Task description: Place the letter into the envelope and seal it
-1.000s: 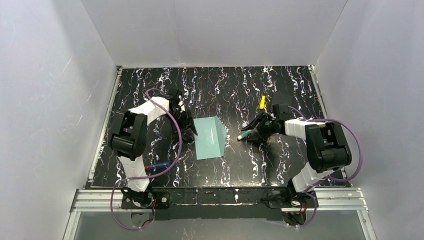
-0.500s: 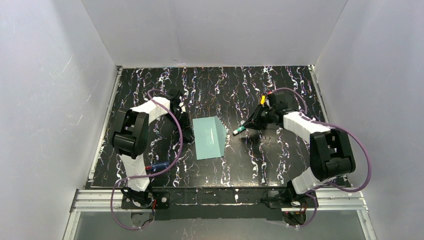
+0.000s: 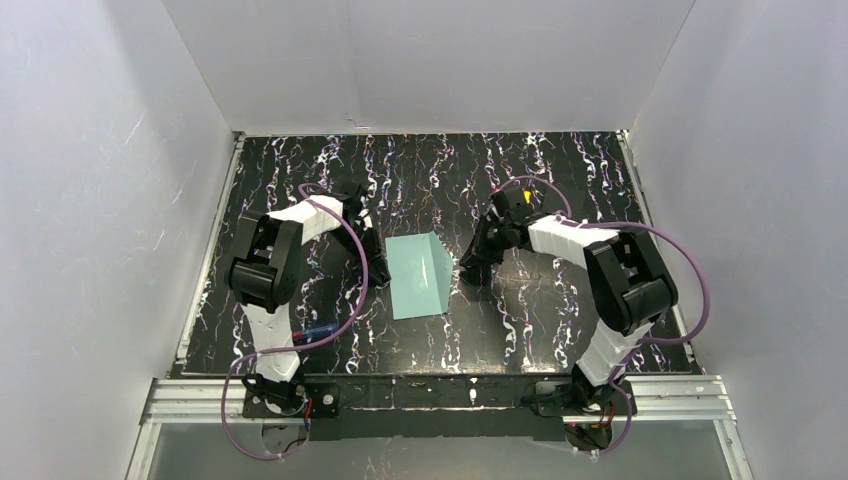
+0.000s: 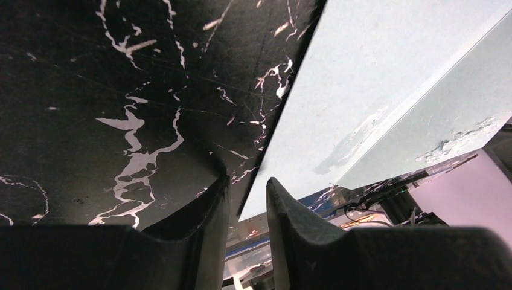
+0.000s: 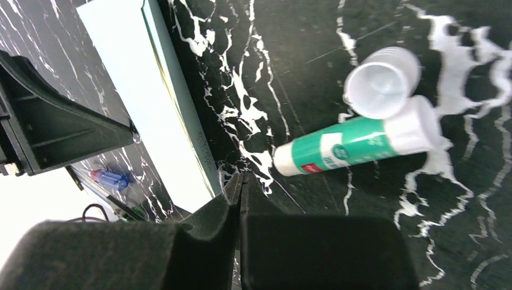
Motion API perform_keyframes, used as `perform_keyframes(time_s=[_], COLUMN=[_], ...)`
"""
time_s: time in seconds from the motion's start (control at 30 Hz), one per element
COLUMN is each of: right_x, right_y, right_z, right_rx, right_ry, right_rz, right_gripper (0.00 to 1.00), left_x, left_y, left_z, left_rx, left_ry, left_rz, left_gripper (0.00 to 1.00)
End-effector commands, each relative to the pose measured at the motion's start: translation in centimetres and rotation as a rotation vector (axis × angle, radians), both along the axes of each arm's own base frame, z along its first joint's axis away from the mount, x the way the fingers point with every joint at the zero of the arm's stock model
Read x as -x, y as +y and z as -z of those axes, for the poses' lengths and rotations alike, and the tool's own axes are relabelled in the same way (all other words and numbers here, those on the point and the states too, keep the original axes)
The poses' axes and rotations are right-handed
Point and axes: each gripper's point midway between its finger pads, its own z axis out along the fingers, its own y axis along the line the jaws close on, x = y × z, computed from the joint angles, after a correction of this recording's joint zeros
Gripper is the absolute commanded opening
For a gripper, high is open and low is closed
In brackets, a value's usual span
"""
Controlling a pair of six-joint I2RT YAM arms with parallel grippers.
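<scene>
The pale teal envelope [image 3: 415, 278] lies flat in the middle of the black marbled table, with its flap creased along the right part. My left gripper [image 3: 378, 268] sits low at its left edge. In the left wrist view the envelope [image 4: 374, 78] runs its edge into the narrow gap of the left gripper [image 4: 247, 184], whose jaws stand apart and pinch nothing. My right gripper [image 3: 468, 268] is at the right edge. In the right wrist view the right gripper [image 5: 241, 179] is shut and empty, just beside the corner of the envelope [image 5: 136, 90]. The letter is hidden.
A green and white glue stick [image 5: 350, 142] lies on the table just beyond my right fingertips, its loose white cap [image 5: 381, 81] beside it. A blue pen [image 3: 320, 330] lies near the left arm's base. White walls close in the table [image 3: 560, 170] on three sides.
The right arm swung left to the envelope's right edge, its jaws closed, and the glue stick now lies free on the table. The left jaws narrowed at the left edge.
</scene>
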Motion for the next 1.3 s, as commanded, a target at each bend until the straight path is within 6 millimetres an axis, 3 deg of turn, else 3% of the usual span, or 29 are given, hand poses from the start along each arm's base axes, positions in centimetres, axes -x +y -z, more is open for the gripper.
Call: perform_keyframes(time_s=[0.0, 0.17, 0.4, 0.6, 0.83, 1.07, 1.27], right_x=[-0.5, 0.5, 0.4, 1.0, 0.8, 1.8, 3.5], right_y=[2.1, 4.5, 7.9, 9.3, 10.5, 10.1, 7.8], right_z=[-0.4, 0.3, -2.2, -0.4, 1.6, 3.8, 6.6], right_rx=[-0.021, -0.068, -0.161, -0.11, 0.088, 0.305, 0.54], right_ry=[-0.038, -0.004, -0.083, -0.079, -0.122, -0.159, -0.228], right_rz=[-0.056, -0.143, -0.227, -0.306, -0.438, -0.534, -0.622], right_gripper=[0.07, 0.06, 0.06, 0.06, 0.05, 0.05, 0.09], left_x=[0.6, 0.5, 0.0, -0.1, -0.1, -0.3, -2.0], left_y=[0.0, -0.1, -0.3, -0.4, -0.4, -0.7, -1.4], left_z=[0.0, 0.1, 0.5, 0.9, 1.3, 0.7, -2.8], left_rx=[-0.001, 0.004, -0.003, -0.003, -0.004, 0.014, 0.057], left_ry=[0.016, 0.02, 0.022, 0.026, 0.039, 0.03, -0.046], left_rz=[0.001, 0.005, 0.006, 0.005, 0.005, -0.002, 0.013], left_gripper=[0.26, 0.23, 0.21, 0.18, 0.13, 0.12, 0.11])
